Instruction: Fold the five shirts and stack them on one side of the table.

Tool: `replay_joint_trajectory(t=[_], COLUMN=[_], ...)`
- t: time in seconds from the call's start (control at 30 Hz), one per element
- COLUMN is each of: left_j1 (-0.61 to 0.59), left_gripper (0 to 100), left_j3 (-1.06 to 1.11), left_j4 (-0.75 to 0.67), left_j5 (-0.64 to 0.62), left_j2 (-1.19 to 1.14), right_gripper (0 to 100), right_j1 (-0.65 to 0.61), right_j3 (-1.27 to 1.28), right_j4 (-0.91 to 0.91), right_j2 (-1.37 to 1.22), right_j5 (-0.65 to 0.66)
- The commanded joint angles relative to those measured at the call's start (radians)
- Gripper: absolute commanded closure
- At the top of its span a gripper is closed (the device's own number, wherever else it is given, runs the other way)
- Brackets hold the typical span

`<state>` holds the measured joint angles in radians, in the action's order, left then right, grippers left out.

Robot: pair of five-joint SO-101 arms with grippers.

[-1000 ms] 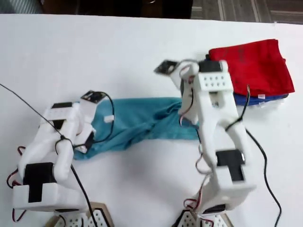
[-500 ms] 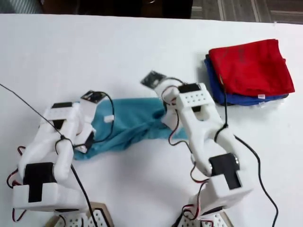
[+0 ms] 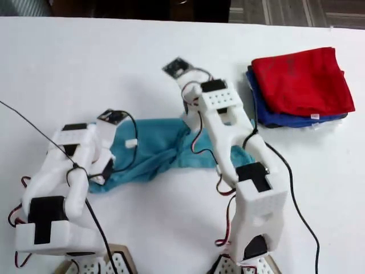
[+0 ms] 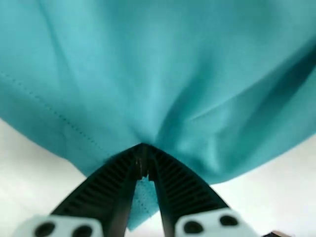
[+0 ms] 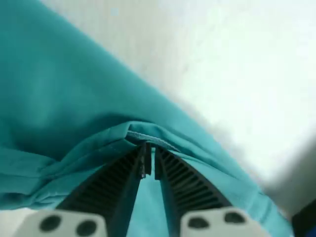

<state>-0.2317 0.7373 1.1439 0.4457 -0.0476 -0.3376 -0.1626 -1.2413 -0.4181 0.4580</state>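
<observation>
gripping the teal shirt (image 3: 154,145), left tool (image 4: 143,167) and right tool (image 5: 148,164) both clenched; white table (image 3: 114,63); tiled floor (image 3: 285,11) beyond

The white table (image 3: 85,57) carries a teal shirt (image 3: 154,148) — bunched, drawn out in a long band. Right of the teal shirt and farther back, close by, a folded blue shirt (image 3: 272,119) lies flat — a red shirt (image 3: 302,80) on top.

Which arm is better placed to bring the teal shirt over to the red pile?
Likely the right: the right hand grips the teal shirt on the side nearer the red shirt; the left hand grips the far end.
</observation>
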Motion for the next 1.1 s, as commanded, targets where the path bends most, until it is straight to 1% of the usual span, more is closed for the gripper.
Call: replay_joint_trajectory(t=[0.0, 0.1, 0.2, 0.27, 0.33, 0.5, 0.57, 0.7, 0.83, 0.93, 1.03, 1.07], left_j1=[-0.023, -0.026, -0.028, -0.025, -0.025, -0.026, -0.026, -0.028, -0.028, -0.026, -0.025, -0.025], left_gripper=[97, 97, 97, 97, 97, 97, 97, 97, 97, 97, 97, 97], left_j3=[0.007, 0.007, 0.007, 0.007, 0.007, 0.007, 0.007, 0.007, 0.007, 0.007, 0.007, 0.007], left_j4=[0.000, 0.000, 0.000, 0.000, 0.000, 0.000, 0.000, 0.000, 0.000, 0.000, 0.000, 0.000], left_j5=[-0.005, -0.005, -0.005, -0.005, -0.005, -0.005, -0.005, -0.005, -0.005, -0.005, -0.005, -0.005], left_j2=[-0.044, -0.044, -0.044, -0.044, -0.043, -0.043, -0.043, -0.043, -0.043, -0.043, -0.043, -0.043], right_gripper=[97.8, 97.8, 97.8, 97.7, 97.7, 97.7, 97.7, 97.7, 97.7, 97.7, 97.7, 97.7], right_j1=[0.031, 0.081, 0.120, 0.139, 0.179, 0.321, 0.363, 0.433, 0.504, 0.492, 0.389, 0.344], right_j3=[-0.109, -0.114, -0.097, -0.055, 0.005, 0.193, 0.288, 0.399, 0.410, 0.410, 0.410, 0.410], right_j4=[-0.131, -0.236, -0.355, -0.387, -0.357, -0.145, -0.088, -0.084, -0.084, -0.102, -0.166, -0.183], right_j2=[0.067, 0.122, 0.145, 0.147, 0.147, 0.137, 0.145, 0.148, 0.188, 0.294, 0.403, 0.438], right_j5=[-0.012, -0.006, 0.100, 0.181, 0.238, 0.311, 0.350, 0.419, 0.466, 0.468, 0.459, 0.431])
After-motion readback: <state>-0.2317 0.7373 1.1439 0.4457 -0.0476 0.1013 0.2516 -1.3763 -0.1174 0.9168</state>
